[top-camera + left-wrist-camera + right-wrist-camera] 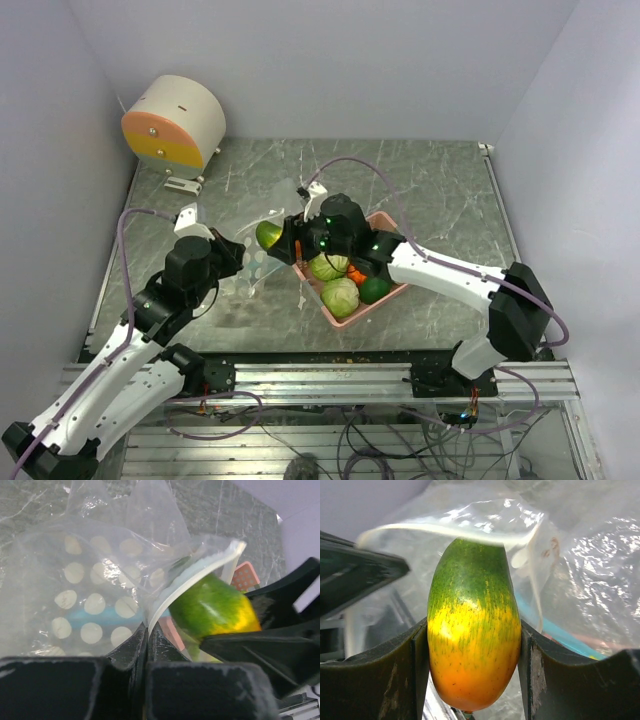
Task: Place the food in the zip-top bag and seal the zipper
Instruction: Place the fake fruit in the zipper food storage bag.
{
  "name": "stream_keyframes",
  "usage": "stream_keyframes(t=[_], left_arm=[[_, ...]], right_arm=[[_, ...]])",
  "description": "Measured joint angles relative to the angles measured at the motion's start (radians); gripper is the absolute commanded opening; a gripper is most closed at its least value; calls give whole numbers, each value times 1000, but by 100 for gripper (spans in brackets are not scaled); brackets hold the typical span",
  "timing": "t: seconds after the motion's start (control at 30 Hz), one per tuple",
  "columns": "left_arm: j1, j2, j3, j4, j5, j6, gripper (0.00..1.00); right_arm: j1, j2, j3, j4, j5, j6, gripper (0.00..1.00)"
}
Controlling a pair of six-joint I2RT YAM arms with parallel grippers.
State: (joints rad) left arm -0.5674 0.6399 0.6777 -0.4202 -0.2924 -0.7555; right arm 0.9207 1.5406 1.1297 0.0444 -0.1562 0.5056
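Observation:
My right gripper [284, 241] [472, 652] is shut on a green, yellow and orange mango-like fruit [268, 235] [472, 630] and holds it at the open mouth of the clear zip-top bag [262, 262] [575, 575]. My left gripper [240, 256] [148, 628] is shut on the bag's mouth edge [170, 597], holding it up. The fruit also shows in the left wrist view [210, 607], just at the lifted pale rim. A teal band shows through the plastic. Two pale green cabbage balls [328, 266] [340, 297], an orange piece [356, 275] and a dark green piece [375, 290] lie in the pink tray [388, 222].
A round cream and orange device [175, 122] stands at the back left corner. The pink tray sits right of the bag, under my right arm. White walls close the table on three sides; a metal rail [330, 375] runs along the near edge.

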Motion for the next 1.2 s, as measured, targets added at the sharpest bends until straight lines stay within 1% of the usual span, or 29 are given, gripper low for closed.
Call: stream_keyframes(t=[0.2, 0.27, 0.4, 0.53, 0.6, 0.63, 0.77, 0.93, 1.03, 1.13, 1.2], left_arm=[[0, 0, 23, -3, 1, 7, 7], [0, 5, 23, -3, 5, 7, 7], [0, 13, 21, -2, 24, -1, 7], [-2, 13, 21, 4, 40, -9, 7], [-3, 13, 21, 4, 46, -11, 7], [-3, 12, 21, 1, 47, -12, 7], [-6, 6, 19, -10, 47, -13, 7], [-6, 2, 7, -9, 46, -14, 7], [-6, -6, -11, -9, 45, -16, 7], [-6, -10, -26, -3, 45, -17, 7], [-6, -10, -37, 5, 45, -19, 7]], right_arm=[[5, 89, 67, -105, 22, -43, 25], [8, 113, 100, -132, 27, -51, 30], [22, 151, 196, -171, 61, -61, 50], [40, 192, 293, -186, 101, -60, 82], [52, 204, 312, -193, 122, -59, 96], [59, 206, 314, -197, 142, -63, 98], [70, 200, 301, -222, 185, -66, 100], [83, 95, 222, -277, 232, -65, 100], [87, -41, 159, -343, 312, -54, 100], [83, -191, 101, -436, 457, -5, 100], [60, -290, 48, -539, 570, 53, 100]])
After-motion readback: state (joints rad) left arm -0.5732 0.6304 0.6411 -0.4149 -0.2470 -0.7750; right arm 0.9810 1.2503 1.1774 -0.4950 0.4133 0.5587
